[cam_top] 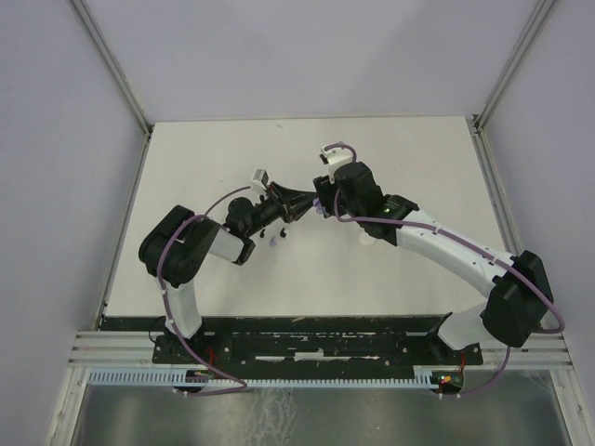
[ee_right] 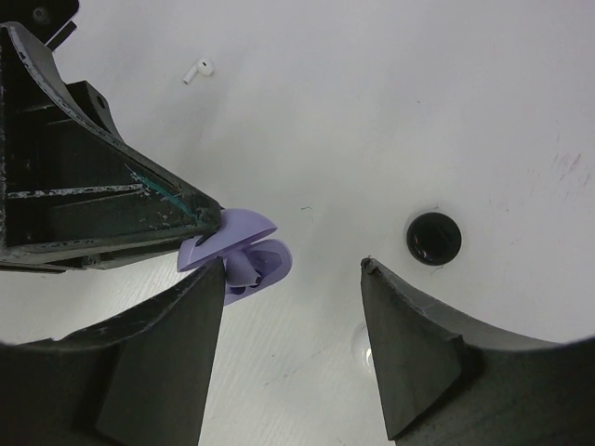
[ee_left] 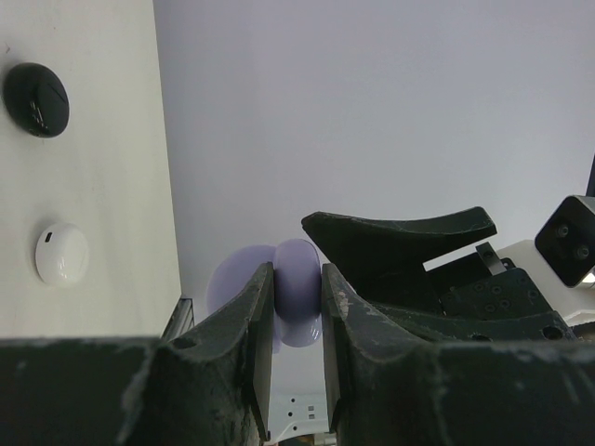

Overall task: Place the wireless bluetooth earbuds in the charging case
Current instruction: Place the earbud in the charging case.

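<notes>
The left gripper [ee_left: 297, 311], clamped on the open lilac case [ee_right: 244, 243] at centre-left of the frame, should hold it steady, and the right gripper [ee_right: 291, 269], jaws apart and empty, should work gently beside it

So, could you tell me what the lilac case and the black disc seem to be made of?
Lilac case: probably moulded plastic, satin; smooth, evenly coloured, softly shaded curves. Black disc: probably plastic too, glossier; small bright glints on its domed top.
</notes>
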{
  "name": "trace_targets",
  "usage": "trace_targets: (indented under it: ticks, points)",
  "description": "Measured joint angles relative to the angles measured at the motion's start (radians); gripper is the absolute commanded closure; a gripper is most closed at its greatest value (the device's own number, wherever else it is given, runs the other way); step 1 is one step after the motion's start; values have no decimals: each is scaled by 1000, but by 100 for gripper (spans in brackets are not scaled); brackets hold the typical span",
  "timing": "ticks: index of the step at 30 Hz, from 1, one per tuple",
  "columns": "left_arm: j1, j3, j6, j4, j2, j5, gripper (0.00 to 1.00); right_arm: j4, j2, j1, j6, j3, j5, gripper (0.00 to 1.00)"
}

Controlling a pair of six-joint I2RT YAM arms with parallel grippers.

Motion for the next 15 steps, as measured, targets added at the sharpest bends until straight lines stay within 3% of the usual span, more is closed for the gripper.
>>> trace_targets:
  ticks: [15]
  points:
    - [-1,-3,0,0,0,0,97,0,4,-8,18,3,11,32]
